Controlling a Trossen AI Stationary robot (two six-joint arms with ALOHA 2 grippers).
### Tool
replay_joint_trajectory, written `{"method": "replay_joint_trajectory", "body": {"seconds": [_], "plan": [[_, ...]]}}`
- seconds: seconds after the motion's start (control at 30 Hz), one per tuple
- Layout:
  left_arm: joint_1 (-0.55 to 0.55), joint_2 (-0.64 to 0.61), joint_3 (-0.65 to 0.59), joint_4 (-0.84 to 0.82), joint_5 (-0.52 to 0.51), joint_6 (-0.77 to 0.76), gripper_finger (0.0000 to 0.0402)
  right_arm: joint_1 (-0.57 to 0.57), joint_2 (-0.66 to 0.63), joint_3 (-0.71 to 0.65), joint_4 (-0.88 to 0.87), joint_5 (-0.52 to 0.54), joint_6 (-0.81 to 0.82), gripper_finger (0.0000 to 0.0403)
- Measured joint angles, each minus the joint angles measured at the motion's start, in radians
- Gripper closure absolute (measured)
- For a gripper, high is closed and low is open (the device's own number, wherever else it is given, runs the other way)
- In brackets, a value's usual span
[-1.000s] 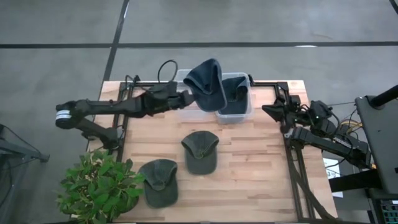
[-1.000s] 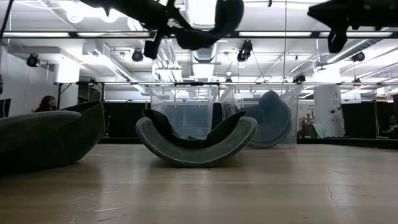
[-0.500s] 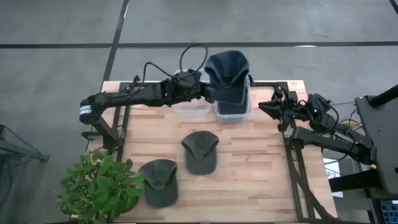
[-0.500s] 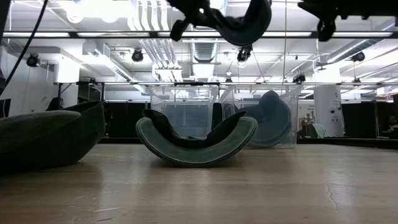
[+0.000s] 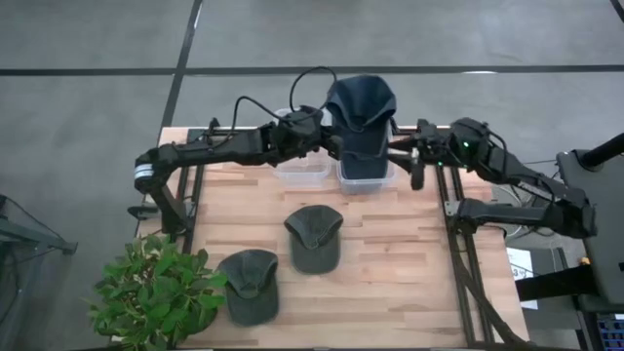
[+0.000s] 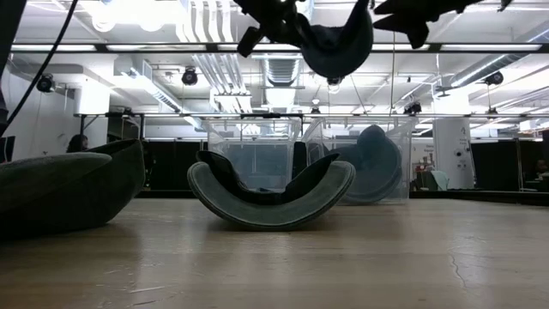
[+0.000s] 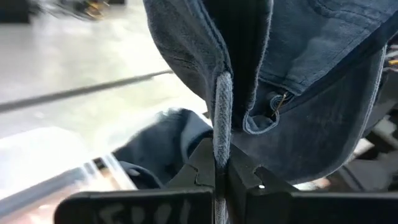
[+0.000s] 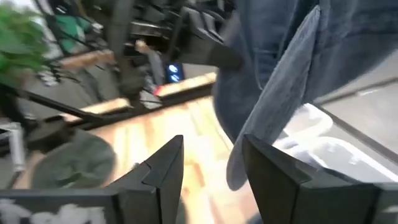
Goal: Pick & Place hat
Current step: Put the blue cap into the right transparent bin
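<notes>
A dark blue hat [image 5: 361, 105] hangs in the air over the right one of two clear bins [image 5: 367, 174] at the table's far edge. My left gripper [image 5: 331, 146] is shut on it; the low view shows the hat [image 6: 339, 39] high above the table. My right gripper [image 5: 415, 162] stands open just right of the hat, touching nothing; in its wrist view the hat [image 8: 298, 68] hangs ahead of the open fingers [image 8: 165, 171]. Another dark hat lies inside the right bin. Two grey-green hats [image 5: 314, 237] [image 5: 250, 283] rest on the table. My left gripper pinches a folded edge of the hat [image 7: 222, 118] between its two fingers. The fingers come about level from the table's left. The hat is lifted clear of the table and bins and sags slack beyond the fingers.
The left clear bin [image 5: 300, 168] stands beside the right one. A potted plant [image 5: 156, 292] sits at the near left corner. Black frame rails run along the table's left and right edges. Bare wood lies at the near right [image 5: 400, 283].
My left gripper has carried the hat toward the table's right edge, from over the left bin to over the right bin, the hat swinging round as it went. My right gripper has moved up and toward the hat from the table's right edge.
</notes>
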Motion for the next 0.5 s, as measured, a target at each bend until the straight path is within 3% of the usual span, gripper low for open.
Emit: {"method": "replay_joint_trajectory", "body": {"seconds": [0.17,0.5], "plan": [[-0.006,-0.002,0.0,-0.003,-0.097,0.025,0.0396,0.0,0.1,0.084,-0.031,0.062,-0.017,0.0244],[-0.009,-0.007,0.0,-0.025,-0.163,0.025,0.0396,0.0,0.226,0.158,-0.065,0.245,-0.017,0.0257]]}}
